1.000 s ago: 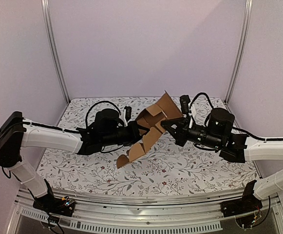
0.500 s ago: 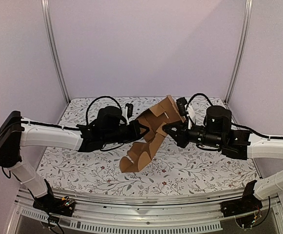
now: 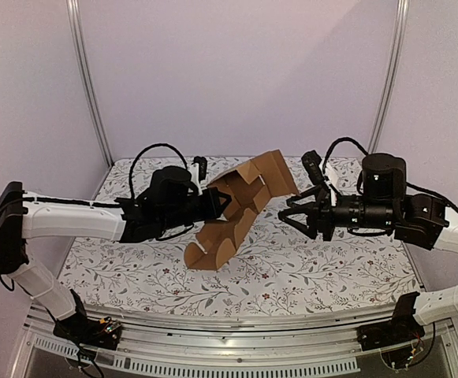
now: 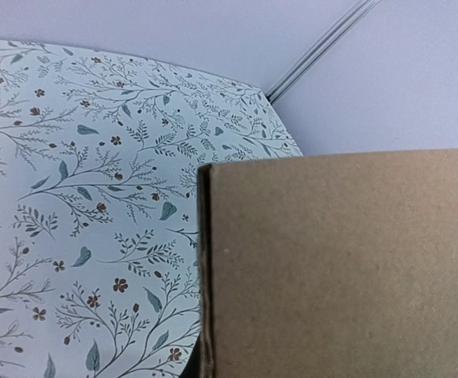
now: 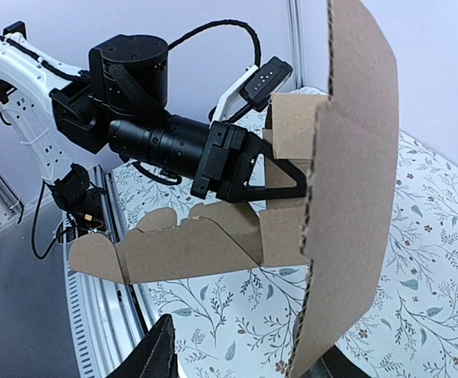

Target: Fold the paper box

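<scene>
Top external view, near edge: an aluminium rail (image 3: 213, 327) carries the two arm bases. The left arm (image 3: 71, 222) and right arm (image 3: 457, 236) reach inward from either side over the floral-patterned table (image 3: 331, 268).

Centre: the paper box (image 3: 248, 193), plain brown cardboard and only partly formed, is held tilted above the middle of the table. Its broad upper panel rises toward the far right. A long strip with scalloped flaps slopes down toward the near left. Whether the lowest flap touches the table cannot be told.

The left gripper (image 3: 221, 205) meets the box from the left, its jaws closed on an inner panel. The right wrist view confirms this: the black fingers (image 5: 272, 177) pinch the cardboard where the folded panels meet.

The right gripper (image 3: 290, 213) stands just beside the box's right edge with its jaws spread wide and nothing between them. In the right wrist view both of its fingers (image 5: 159, 353) show at the bottom edge. The broad panel of the box (image 5: 355, 157) stands edge-on directly ahead. Contact with that panel cannot be told.

Left wrist view: a flat cardboard face (image 4: 339, 268) fills the lower right, with the table (image 4: 71, 197) beyond it. Only a dark sliver of the left gripper's own fingers is visible here.

Background: pale lilac walls (image 3: 236, 79) and two metal corner posts (image 3: 87, 79) close off the far side.
</scene>
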